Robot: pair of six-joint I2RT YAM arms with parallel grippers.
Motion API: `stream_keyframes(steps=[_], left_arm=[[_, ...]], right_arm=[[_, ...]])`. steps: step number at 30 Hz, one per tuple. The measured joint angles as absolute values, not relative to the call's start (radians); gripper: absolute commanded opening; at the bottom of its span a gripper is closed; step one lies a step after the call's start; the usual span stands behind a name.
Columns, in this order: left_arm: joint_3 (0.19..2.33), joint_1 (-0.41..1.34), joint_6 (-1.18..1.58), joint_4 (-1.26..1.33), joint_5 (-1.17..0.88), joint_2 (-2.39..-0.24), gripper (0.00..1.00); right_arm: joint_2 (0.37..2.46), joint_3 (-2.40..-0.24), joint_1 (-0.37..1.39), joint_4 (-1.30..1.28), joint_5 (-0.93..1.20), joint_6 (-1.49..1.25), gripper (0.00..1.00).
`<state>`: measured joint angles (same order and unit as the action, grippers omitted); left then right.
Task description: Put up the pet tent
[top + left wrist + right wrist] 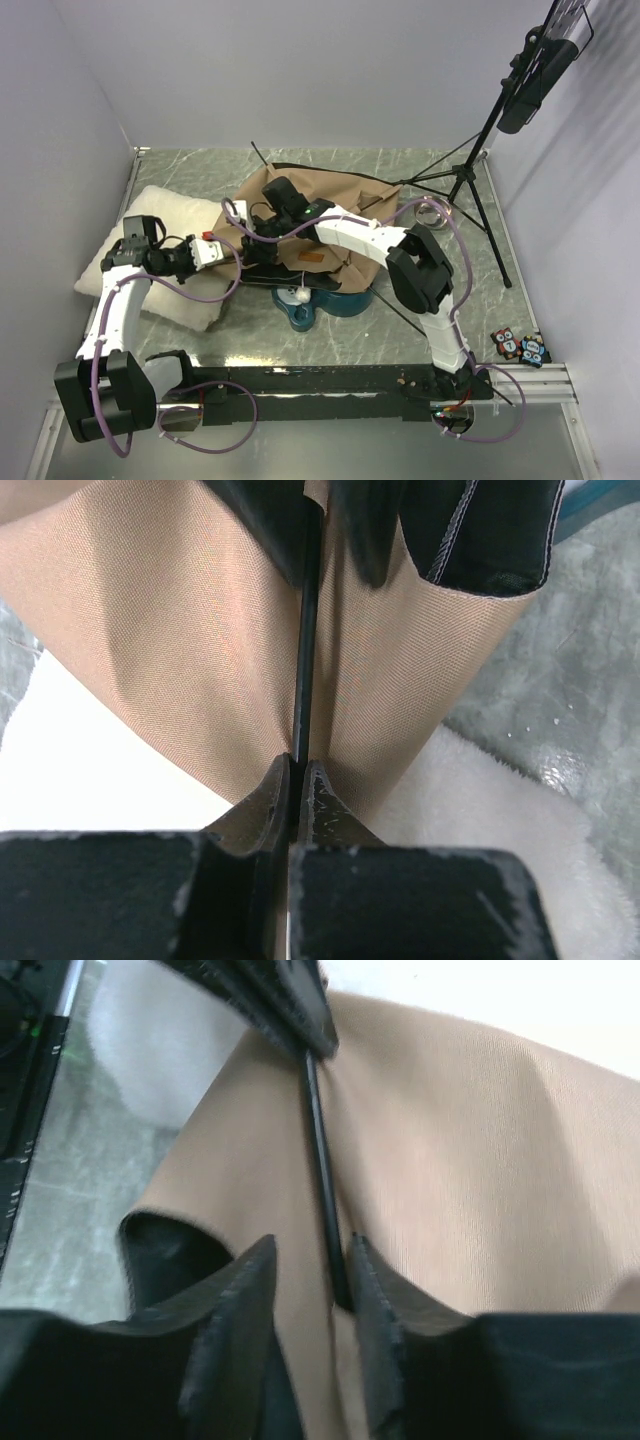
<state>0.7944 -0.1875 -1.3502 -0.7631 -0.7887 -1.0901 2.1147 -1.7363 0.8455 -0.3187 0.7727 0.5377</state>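
Three white walls (pixel 300 70) box the grey-green marble table (pixel 400 330) on the left, far and right. Bare marble shows between the pet tent (pixel 340 190) and the arm bases, and to the right of the tent. The tent lies slumped mid-table, toward the far side, tan fabric crumpled, with its left edge reaching the cream pillow (pixel 150 260), which sits close to the left wall. A black tripod (pixel 470 190) stands far right. A teal object (pixel 325 300) sits at the tent's near edge, with the white pompom (pixel 297 295) on it. A small metal bowl (pixel 432 212) is just right of the tent; contents can't be told. Two little owl figures (pixel 518 346) sit near right. Only the wrist views show the grips. The left gripper (pixel 297 765) is clamped tight on the thin dark pole (pixel 303 630) over the tan fabric, fluffy pillow below. The right gripper (pixel 310 1247) has its jaws parted; the pole runs between them, close to one finger and clear of the other. Both wrist views also show a dark fabric opening in the tent.
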Motion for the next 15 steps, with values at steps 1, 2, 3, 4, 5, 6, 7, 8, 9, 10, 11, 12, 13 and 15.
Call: stream_keyframes(steps=[1, 2, 3, 4, 5, 6, 7, 8, 9, 10, 11, 12, 13, 15], left_arm=[[0.794, -0.190, -1.350, -0.767, -0.786, -1.090, 0.01], [0.794, -0.193, -1.351, -0.772, -0.784, -1.090, 0.01], [0.794, -0.196, -1.351, -0.776, -0.781, -1.090, 0.01], [0.795, -0.198, -1.353, -0.777, -0.778, -1.090, 0.01], [0.795, -0.201, -1.355, -0.778, -0.768, -1.090, 0.01], [0.796, -0.205, -1.358, -0.780, -0.757, -1.090, 0.01], [0.797, -0.212, -1.360, -0.783, -0.750, -1.090, 0.01], [0.798, -0.216, -1.362, -0.785, -0.740, -1.090, 0.01], [0.801, -0.220, -1.365, -0.788, -0.734, -1.090, 0.01], [0.803, -0.220, -1.367, -0.789, -0.732, -1.090, 0.01], [0.805, -0.220, -1.369, -0.790, -0.729, -1.090, 0.01], [0.806, -0.220, -1.369, -0.791, -0.728, -1.090, 0.01], [0.807, -0.220, -1.371, -0.791, -0.727, -1.090, 0.01], [0.807, -0.220, -1.374, -0.792, -0.726, -1.090, 0.01]], right_arm=[[2.105, -1.726, 0.843, -0.321, 0.775, 0.535, 0.52], [2.094, -1.718, 0.839, -0.325, 0.780, 0.534, 0.56], [2.074, -1.703, 0.830, -0.330, 0.784, 0.530, 0.64], [2.055, -1.692, 0.820, -0.338, 0.787, 0.526, 0.69], [2.040, -1.686, 0.809, -0.349, 0.786, 0.522, 0.73], [2.020, -1.679, 0.793, -0.365, 0.783, 0.522, 0.74], [2.000, -1.673, 0.772, -0.384, 0.782, 0.522, 0.74], [1.983, -1.668, 0.748, -0.395, 0.780, 0.523, 0.74], [1.966, -1.666, 0.717, -0.413, 0.775, 0.533, 0.72], [1.957, -1.664, 0.699, -0.422, 0.773, 0.544, 0.69], [1.948, -1.662, 0.675, -0.438, 0.770, 0.557, 0.65], [1.943, -1.658, 0.653, -0.454, 0.768, 0.576, 0.62], [1.940, -1.653, 0.634, -0.469, 0.766, 0.595, 0.60], [1.939, -1.639, 0.605, -0.504, 0.753, 0.640, 0.56]])
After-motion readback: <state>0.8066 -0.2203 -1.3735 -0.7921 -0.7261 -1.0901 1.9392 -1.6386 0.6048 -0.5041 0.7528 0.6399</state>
